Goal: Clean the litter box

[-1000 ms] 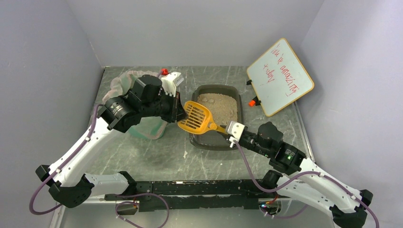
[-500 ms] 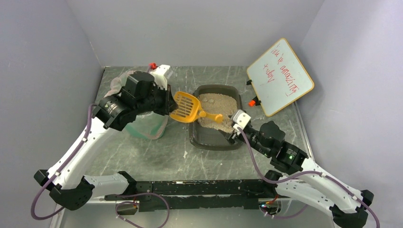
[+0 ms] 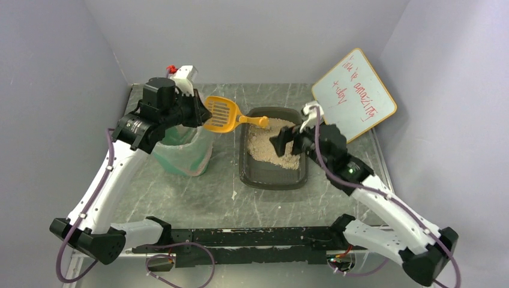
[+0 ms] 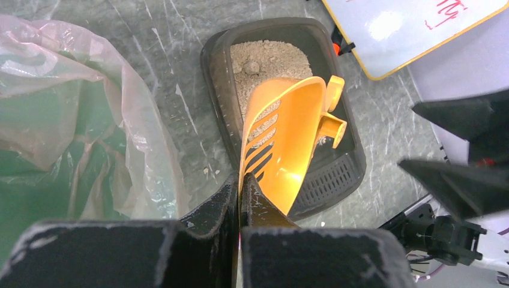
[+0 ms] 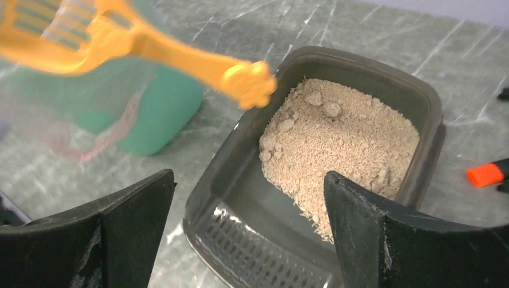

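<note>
Scoop [image 3: 221, 113]: handed over, now by the bin [image 3: 180, 157]
Left gripper [image 4: 240, 186]: pinching scoop
Right gripper [image 5: 249, 179]: let go, wide
Litter box [image 3: 273, 181]: lumps left

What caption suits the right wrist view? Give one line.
Open right hand above the litter box; orange scoop aloft near the green bin.

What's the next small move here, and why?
Probably bring the right claw to the handle of the scoop and close on it: it hangs between bin and litter box, and the open right claw is off its handle.
</note>
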Tool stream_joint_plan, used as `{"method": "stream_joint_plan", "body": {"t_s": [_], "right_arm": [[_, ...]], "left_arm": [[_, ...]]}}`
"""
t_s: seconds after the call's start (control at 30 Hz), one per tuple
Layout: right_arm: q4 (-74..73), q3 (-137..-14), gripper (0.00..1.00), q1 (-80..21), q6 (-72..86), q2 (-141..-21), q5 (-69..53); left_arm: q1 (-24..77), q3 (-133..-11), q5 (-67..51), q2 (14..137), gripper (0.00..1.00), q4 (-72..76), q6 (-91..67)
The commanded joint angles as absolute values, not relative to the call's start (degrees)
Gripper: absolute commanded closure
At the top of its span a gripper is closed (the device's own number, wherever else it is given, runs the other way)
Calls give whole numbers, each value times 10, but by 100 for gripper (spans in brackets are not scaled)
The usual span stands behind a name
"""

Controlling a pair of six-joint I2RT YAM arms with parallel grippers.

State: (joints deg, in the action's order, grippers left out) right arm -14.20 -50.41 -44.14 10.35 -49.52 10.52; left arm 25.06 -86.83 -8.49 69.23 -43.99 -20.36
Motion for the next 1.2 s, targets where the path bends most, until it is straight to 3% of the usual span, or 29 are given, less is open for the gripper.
{"method": "stream_joint_plan", "body": {"t_s": [0.0,0.17,0.33,0.8,1.17], "right_arm": [[-65,-527,4,-305,277,-551,-127],[85,-490,5,-216,395,-579,-303],[224,-438,5,-177,507,-591,-387],[277,-397,8,-146,562,-571,-416],[479,-345,12,-139,691,-555,-456]], "left_arm": [[216,-849,-175,696,95,-364,-223],[189,-841,-240,706,95,-333,-244],[167,-819,-303,712,95,-308,-265],[153,-799,-423,708,95,-266,-317],[153,-759,-476,695,95,-239,-332]]}}
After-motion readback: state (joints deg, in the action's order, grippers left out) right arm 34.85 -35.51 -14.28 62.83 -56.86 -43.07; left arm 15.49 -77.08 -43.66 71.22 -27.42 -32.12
